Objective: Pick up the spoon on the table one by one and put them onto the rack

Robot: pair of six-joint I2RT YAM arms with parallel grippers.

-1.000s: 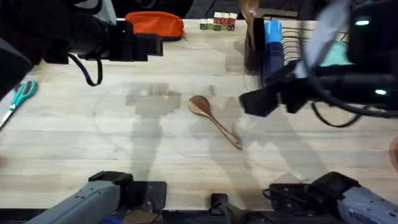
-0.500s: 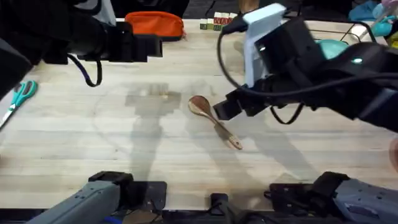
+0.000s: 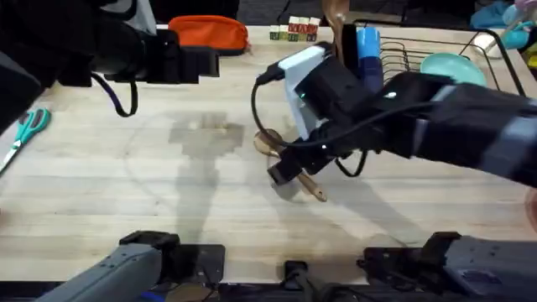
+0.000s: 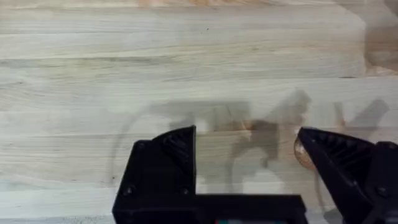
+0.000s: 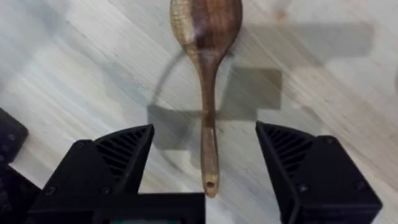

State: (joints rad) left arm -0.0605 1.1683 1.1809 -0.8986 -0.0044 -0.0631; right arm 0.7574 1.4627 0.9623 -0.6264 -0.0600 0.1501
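Right gripper (image 5: 205, 168) is over the brown wooden cooking spoon (image 3: 312, 186) lying flat on the pale light-wood plank table (image 3: 101, 210), mid-table. Jaws spread wide, nothing held; in the right wrist view the spoon handle (image 5: 208, 137) runs down the gap between the two black fingers (image 5: 118, 155), touching neither, with the oval bowl (image 5: 205, 22) pointing away from the gripper. In the overhead view the right arm (image 3: 403, 126) reaches across the middle and covers most of the spoon, leaving part of the bowl and the handle end visible.

Second brown wooden spoon (image 3: 336, 13) stands upright in the tall black box-shaped holder (image 3: 342, 63) at the left end of the black wire dish rack (image 3: 403, 54), at the far edge of the table just right of centre.

Left gripper (image 4: 249, 168) hangs above bare table, left of centre, jaws wide apart, empty. Its arm (image 3: 126, 54) sits at the far left.
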